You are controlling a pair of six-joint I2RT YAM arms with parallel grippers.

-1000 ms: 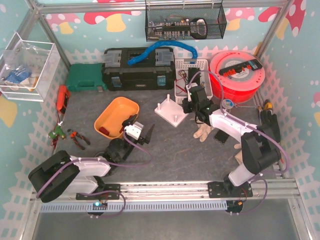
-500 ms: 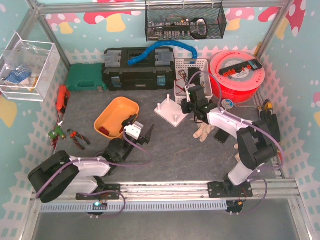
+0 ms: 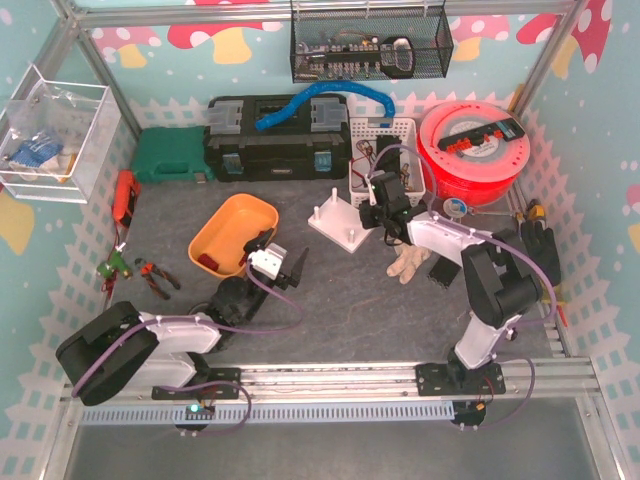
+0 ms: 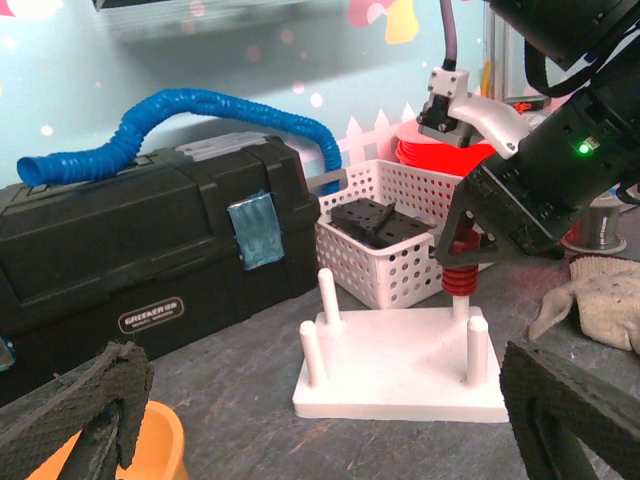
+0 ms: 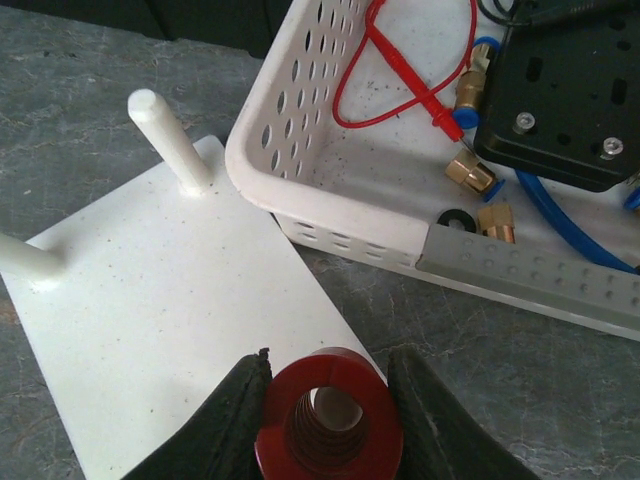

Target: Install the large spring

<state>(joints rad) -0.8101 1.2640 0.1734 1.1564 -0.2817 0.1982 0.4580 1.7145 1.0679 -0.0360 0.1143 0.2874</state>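
Observation:
The large spring [image 5: 330, 425] is red, and my right gripper [image 5: 328, 360] is shut on it, one black finger on each side. Seen from the left wrist, the spring [image 4: 461, 278] is held over the far right peg [image 4: 460, 305] of the white peg plate [image 4: 400, 370], and from the right wrist the peg's tip shows inside the coil. The plate's other three pegs are bare. From above, my right gripper [image 3: 372, 212] sits at the plate's [image 3: 340, 232] right corner. My left gripper [image 3: 285, 265] is held above the table, open and holding nothing, facing the plate [image 5: 150, 300].
A white perforated basket [image 3: 385, 140] with cables stands just behind the plate. An orange bowl [image 3: 232, 235] lies to the left, a black toolbox [image 3: 275, 140] and green case [image 3: 170, 155] at the back, a red spool [image 3: 470, 150] at back right, and a glove [image 3: 408, 262] by the right arm.
My right gripper has moved down with the spring, closer over the plate's corner peg. The left arm has stayed still.

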